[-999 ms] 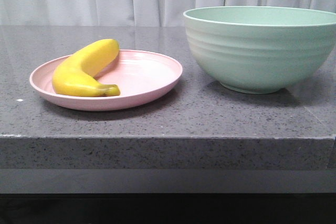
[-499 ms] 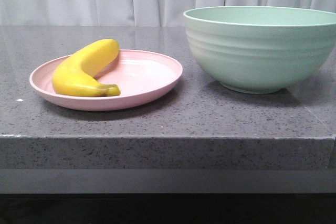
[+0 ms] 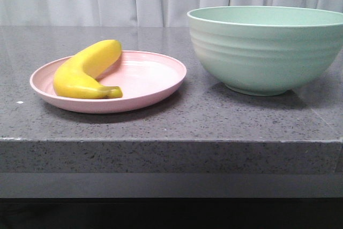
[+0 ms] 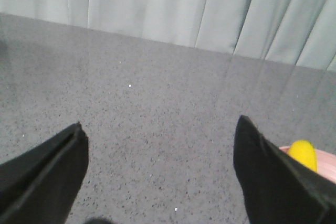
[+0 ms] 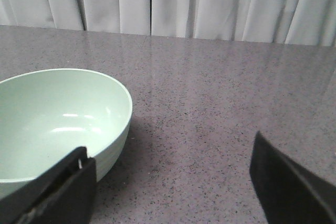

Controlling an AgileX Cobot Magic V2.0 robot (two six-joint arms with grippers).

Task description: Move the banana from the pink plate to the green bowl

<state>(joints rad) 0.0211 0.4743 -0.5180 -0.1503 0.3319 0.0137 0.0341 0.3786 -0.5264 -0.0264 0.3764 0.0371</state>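
Front view: banana (image 3: 86,70) lay on pink plate (image 3: 150,92), left half, stem twd front. Nothing moved yet; whole transfer left. Green bowl (image 3: 265,52) stood just right of plate, w/ a gap between, looked empty in right wrist view. Left gripper (image 4: 157,150) spread wide, nothing between fingers, banana tip just beside. Right gripper (image 5: 170,174) likewise apart, beside bowl. Open counter (image 3: 177,122) behind; front edge close.
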